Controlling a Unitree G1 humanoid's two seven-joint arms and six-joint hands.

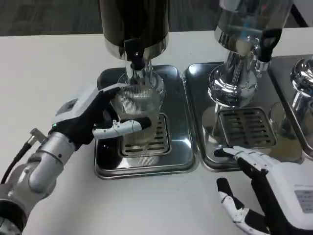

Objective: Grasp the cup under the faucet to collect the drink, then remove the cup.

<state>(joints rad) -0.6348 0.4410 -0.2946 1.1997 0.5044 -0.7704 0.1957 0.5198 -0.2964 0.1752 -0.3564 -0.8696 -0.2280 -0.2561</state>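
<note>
A clear ribbed cup (138, 102) stands upright on the drip grate (146, 143) of the left dispenser, right under its black faucet (135, 58). My left hand (93, 120) grips the cup from its left side, with white fingers (122, 128) wrapped across the cup's front. Whether liquid is in the cup cannot be told. My right hand (264, 188) hovers low at the right, above the table just in front of the middle dispenser's tray, fingers spread and holding nothing.
The left dispenser has a dark tank (134, 22) over a steel tray (181, 147). A second dispenser (239, 73) with a chrome base and slotted grate stands to the right. A third chrome unit (303, 78) sits at the far right edge.
</note>
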